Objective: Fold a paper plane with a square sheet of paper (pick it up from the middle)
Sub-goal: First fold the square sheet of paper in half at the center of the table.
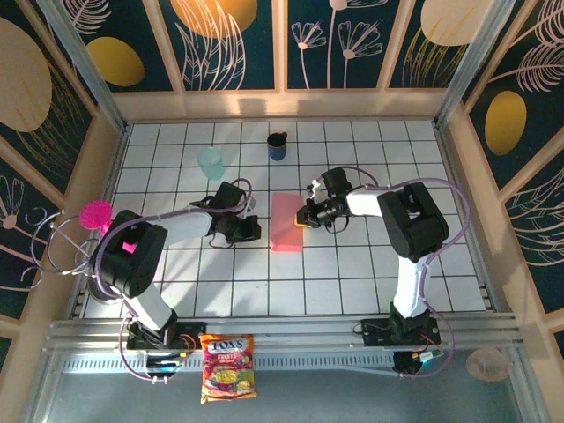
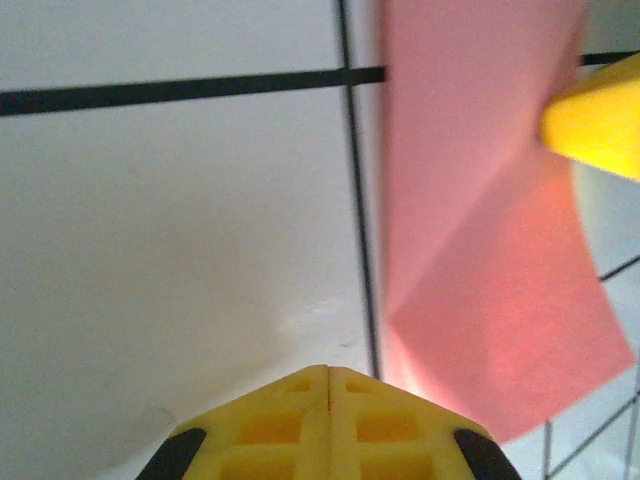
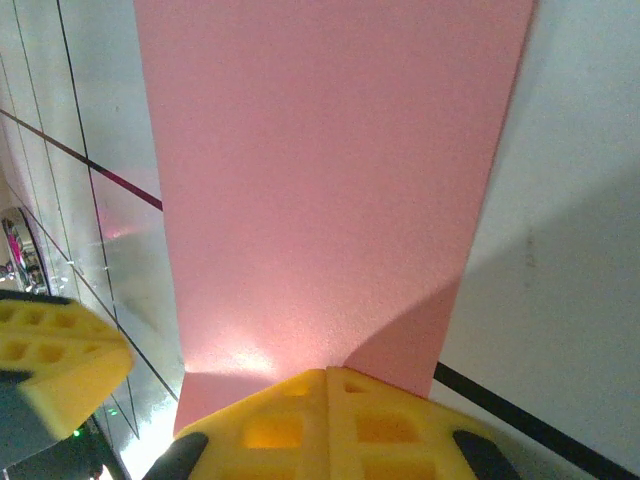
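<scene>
The salmon-pink sheet of paper (image 1: 287,222) lies on the tiled table as a narrow rectangle, about one tile wide and two long. My left gripper (image 1: 249,231) is moving just left of it, shut with nothing between its fingers (image 2: 329,370), and the paper (image 2: 480,200) is beside it to the right. My right gripper (image 1: 304,218) is shut, and its tips (image 3: 328,372) sit on the paper's (image 3: 320,180) right edge, where a diagonal shadow shows. I cannot tell whether any paper is pinched there.
A teal cup (image 1: 211,162) and a dark mug (image 1: 278,145) stand toward the back. A magenta goblet (image 1: 95,214) sits at the left wall. A snack bag (image 1: 228,366) lies off the front edge. Wooden walls enclose the table.
</scene>
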Tool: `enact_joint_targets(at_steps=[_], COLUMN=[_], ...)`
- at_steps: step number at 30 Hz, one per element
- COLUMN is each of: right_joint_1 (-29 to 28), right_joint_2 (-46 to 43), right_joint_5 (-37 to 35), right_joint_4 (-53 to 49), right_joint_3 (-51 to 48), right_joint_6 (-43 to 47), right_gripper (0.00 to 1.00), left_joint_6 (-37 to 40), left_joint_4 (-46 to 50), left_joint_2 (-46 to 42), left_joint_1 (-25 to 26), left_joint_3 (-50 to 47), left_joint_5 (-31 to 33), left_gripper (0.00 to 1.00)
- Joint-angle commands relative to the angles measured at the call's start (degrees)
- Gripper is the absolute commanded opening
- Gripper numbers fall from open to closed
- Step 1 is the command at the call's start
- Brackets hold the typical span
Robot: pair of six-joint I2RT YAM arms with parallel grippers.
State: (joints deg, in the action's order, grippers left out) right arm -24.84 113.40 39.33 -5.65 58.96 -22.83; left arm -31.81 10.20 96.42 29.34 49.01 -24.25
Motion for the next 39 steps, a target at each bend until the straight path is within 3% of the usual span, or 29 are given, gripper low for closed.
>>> enact_joint_targets(at_steps=[1, 8, 15, 24, 34, 39], right_joint_1=[1.59, 1.32, 1.32, 1.37, 0.98, 0.42], right_joint_2=[8.39, 8.41, 8.49, 9.02, 8.68, 8.72], right_joint_5=[-20.87, -21.01, -21.51, -22.08, -22.28, -22.36], right_joint_4=[-10.3, -10.55, -11.09, -11.56, -12.1, -12.32], right_joint_3=[-4.47, -4.34, -3.7, -2.83, -1.62, -0.83], right_joint_6=[2.35, 2.07, 1.92, 1.89, 1.82, 1.69], right_gripper=[0.04, 0.05, 0.04, 0.04, 0.04, 0.04], left_joint_6=[-2.24, -3.44, 0.78, 5.59, 4.29, -1.2], left_joint_4=[-1.0, -3.49, -2.29, 6.36, 9.05, 0.41], left_joint_2=[-0.53, 9.73, 12.64, 4.73, -3.64, -7.41], left_joint_1=[2.4, 7.13, 7.22, 7.22, 7.22, 7.22], left_joint_3=[3.73, 9.54, 4.2, -5.82, -7.28, -4.81], left_joint_5=[-1.31, -1.95, -3.32, 3.32, 6.52, 3.14], left_gripper=[0.03, 0.03, 0.02, 0.01, 0.01, 0.01])
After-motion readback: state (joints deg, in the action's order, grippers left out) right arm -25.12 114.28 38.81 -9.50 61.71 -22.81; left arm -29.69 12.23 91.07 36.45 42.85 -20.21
